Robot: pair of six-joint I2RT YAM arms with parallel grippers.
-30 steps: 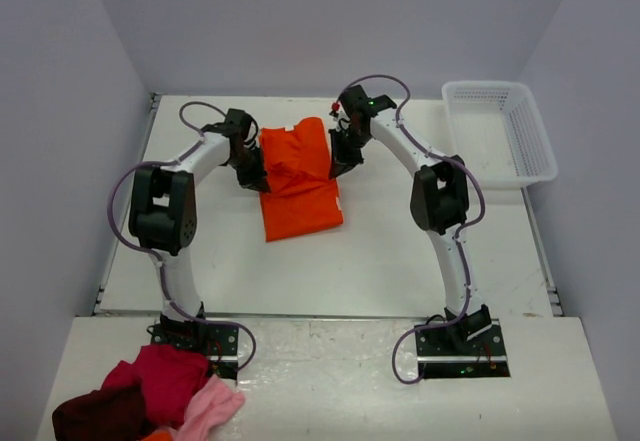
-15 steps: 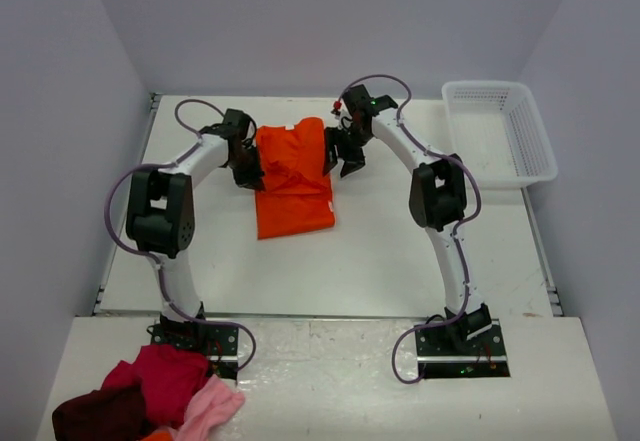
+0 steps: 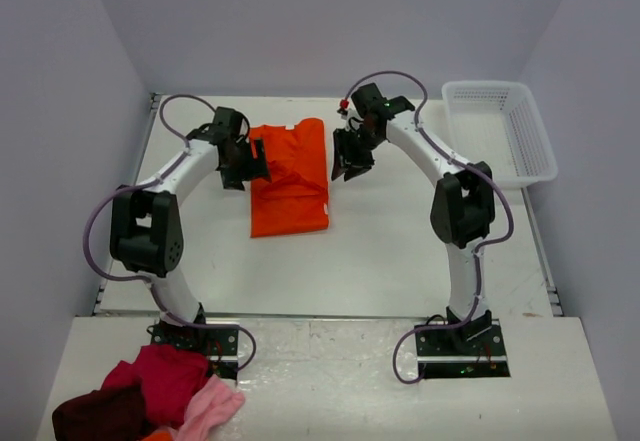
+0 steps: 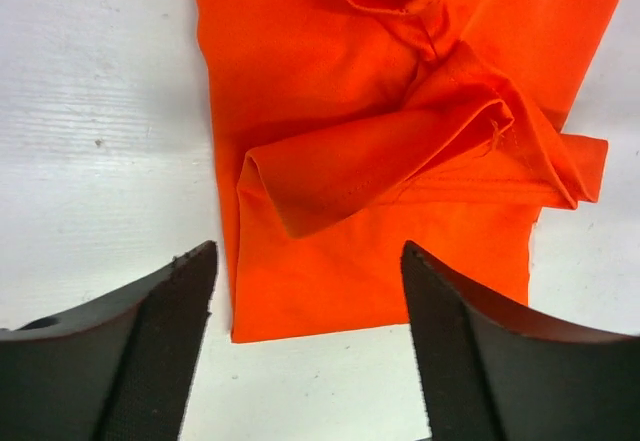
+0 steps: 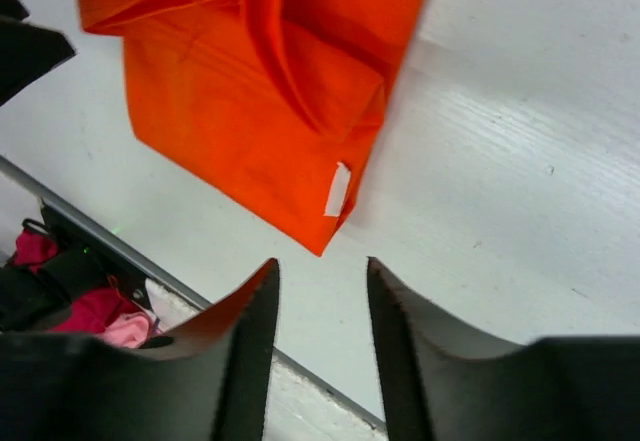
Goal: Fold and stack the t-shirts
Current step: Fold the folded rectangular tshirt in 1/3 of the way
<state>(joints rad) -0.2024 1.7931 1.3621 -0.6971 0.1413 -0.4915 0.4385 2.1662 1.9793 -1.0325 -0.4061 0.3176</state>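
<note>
1. Position of the work. The bright orange soft cloth t-shirt (image 3: 290, 183) lies flat on the white surface (image 3: 400, 251), between the two arms. It is already folded into a narrow strip, and its long axis runs 12 to 6 o'clock in the top view. A loosely folded sleeve (image 4: 370, 166) sits on the upper layer. A small white label (image 5: 338, 189) shows near one corner.

2. Hands. The left hand (image 3: 243, 164) stands just beside the strip's 9 o'clock edge, so the shirt lies at its 3 o'clock. The right hand (image 3: 349, 164) stands near the opposite edge, with the shirt at its 9 o'clock. I judge the left slightly nearer. The left hand is spread wide and empty. The right hand is parted more narrowly and also holds nothing.

3. Arm pose. Each arm reaches forward with its elbow bowed outward and its wrist pitched down at the cloth.

4. Next move, in my judgement. The strip needs halving across its long axis, so I would close both hands near where they are to take the cloth.

5. Elsewhere. A white plastic mesh basket (image 3: 500, 131) stands at 2 o'clock, and a pile of red and pink garments (image 3: 150, 396) lies at 7 o'clock.
</note>
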